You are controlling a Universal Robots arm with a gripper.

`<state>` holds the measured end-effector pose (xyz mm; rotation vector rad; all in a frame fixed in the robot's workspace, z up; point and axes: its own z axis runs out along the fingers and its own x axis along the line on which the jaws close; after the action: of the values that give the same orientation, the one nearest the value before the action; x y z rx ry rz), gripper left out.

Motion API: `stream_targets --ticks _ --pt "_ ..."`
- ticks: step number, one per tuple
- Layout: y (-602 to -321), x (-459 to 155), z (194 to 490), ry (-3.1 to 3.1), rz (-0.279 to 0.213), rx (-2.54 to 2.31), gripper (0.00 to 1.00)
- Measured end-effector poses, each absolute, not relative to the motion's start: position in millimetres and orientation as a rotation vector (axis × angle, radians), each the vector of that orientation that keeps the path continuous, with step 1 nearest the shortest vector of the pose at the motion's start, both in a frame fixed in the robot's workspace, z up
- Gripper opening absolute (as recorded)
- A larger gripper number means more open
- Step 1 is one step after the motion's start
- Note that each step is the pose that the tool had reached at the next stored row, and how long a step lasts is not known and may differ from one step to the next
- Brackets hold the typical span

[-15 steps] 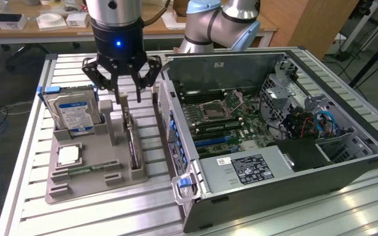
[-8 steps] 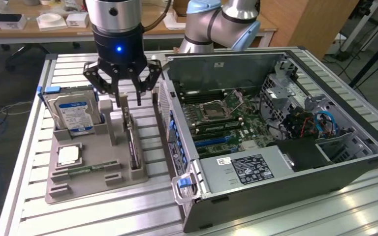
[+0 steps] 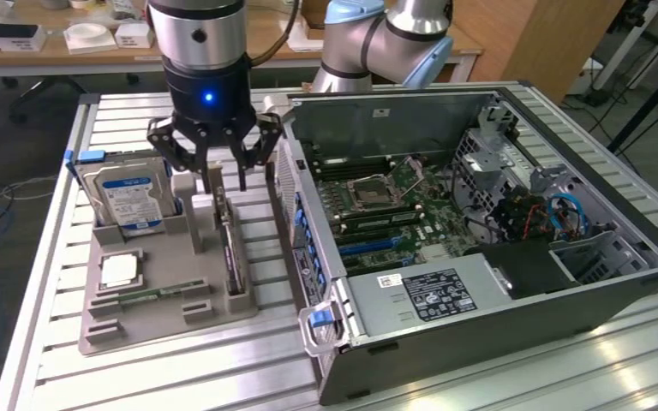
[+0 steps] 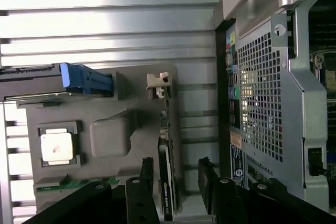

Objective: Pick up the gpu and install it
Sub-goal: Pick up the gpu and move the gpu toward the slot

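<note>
- On the near part of the slatted bench [image 3: 192,377] lies a grey holder tray [image 3: 146,330].
- A green memory stick [image 3: 152,294] lies in the tray's near edge, with the square processor chip [image 3: 120,270] [image 4: 56,147] just beyond it.
- The gpu [image 3: 232,257] [image 4: 165,182] stands on edge in a slot along the tray's side, at the exterior view's right, and runs from near to far.
- The tool [image 3: 225,182] [image 4: 176,169] hangs over the gpu's far end. It is open, with one finger on each side of the card, and it grips nothing.
- A hard drive [image 3: 129,201] with a blue-white label stands upright at the tray's far corner, at the exterior view's left.
- At the exterior view's right the open computer case [image 3: 512,317] [image 4: 262,77] lies on its side, motherboard [image 3: 409,214] exposed.
</note>
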<state>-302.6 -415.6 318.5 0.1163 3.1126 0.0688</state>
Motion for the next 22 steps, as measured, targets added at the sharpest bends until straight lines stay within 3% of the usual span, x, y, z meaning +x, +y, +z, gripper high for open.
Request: stream_targets --ticks 22 --pt "-422.3 -302.9 296.4 3.112 0.069 0.116 0.47"
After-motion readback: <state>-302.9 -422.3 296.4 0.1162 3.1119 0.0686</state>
